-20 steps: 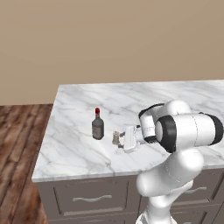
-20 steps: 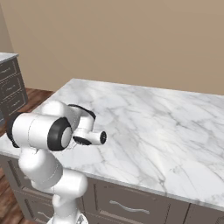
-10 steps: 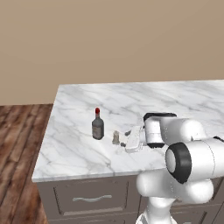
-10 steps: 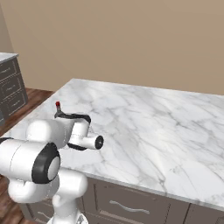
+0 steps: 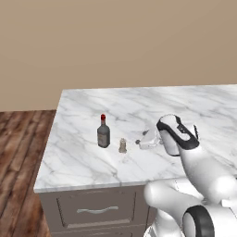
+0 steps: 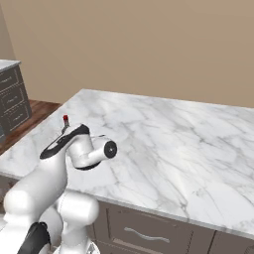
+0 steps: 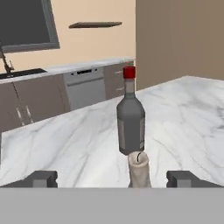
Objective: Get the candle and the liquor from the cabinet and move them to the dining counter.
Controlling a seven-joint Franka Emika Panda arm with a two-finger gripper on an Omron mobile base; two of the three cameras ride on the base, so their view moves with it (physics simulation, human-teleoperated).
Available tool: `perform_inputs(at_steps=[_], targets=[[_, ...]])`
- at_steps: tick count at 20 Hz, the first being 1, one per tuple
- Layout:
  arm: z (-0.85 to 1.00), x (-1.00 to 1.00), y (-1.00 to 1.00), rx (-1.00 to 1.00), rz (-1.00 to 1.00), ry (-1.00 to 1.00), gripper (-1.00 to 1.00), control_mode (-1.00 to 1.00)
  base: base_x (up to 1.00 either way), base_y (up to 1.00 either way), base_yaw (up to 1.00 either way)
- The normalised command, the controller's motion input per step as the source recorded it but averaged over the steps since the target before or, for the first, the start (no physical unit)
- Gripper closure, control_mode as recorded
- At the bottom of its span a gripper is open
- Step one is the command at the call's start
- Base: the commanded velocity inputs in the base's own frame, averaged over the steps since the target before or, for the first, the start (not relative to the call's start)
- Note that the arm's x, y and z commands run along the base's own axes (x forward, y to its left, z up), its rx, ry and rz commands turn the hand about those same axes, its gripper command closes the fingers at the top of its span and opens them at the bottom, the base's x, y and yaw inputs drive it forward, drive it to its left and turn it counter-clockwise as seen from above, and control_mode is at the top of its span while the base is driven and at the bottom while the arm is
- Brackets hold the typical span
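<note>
Two base views high behind the arm, sharing the dining counter [image 5: 83, 162] — hand view low, near its top.

This is a home kitchen. A marble-topped dining counter [image 5: 185, 99] over dark drawers [image 5: 97, 210] with silver handles stands on wood plank flooring [image 5: 21, 139] before a plain tan wall [image 5: 115, 41]. In the hand view, toward 10 o'clock, a run of dark base cabinets [image 7: 35, 103] carries a pale worktop with a sink tap [image 7: 5, 61], and a wall shelf [image 7: 94, 25] hangs toward 12 o'clock.
</note>
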Motion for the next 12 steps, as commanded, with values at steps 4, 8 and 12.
perform_inputs(at_steps=[4, 8, 12], targets=[[0.46, -0.41, -0.24, -0.01, -0.15, 0.27, -1.0, -1.0, 0.0, 0.0, 0.0], [0.35, -0.52, -0.24, -0.02, -0.15, 0.17, -1.0, -1.0, 0.0, 0.0, 0.0], [0.33, -0.55, -0.2, -0.05, -0.15, 0.11, -1.0, -1.0, 0.0, 0.0, 0.0]])
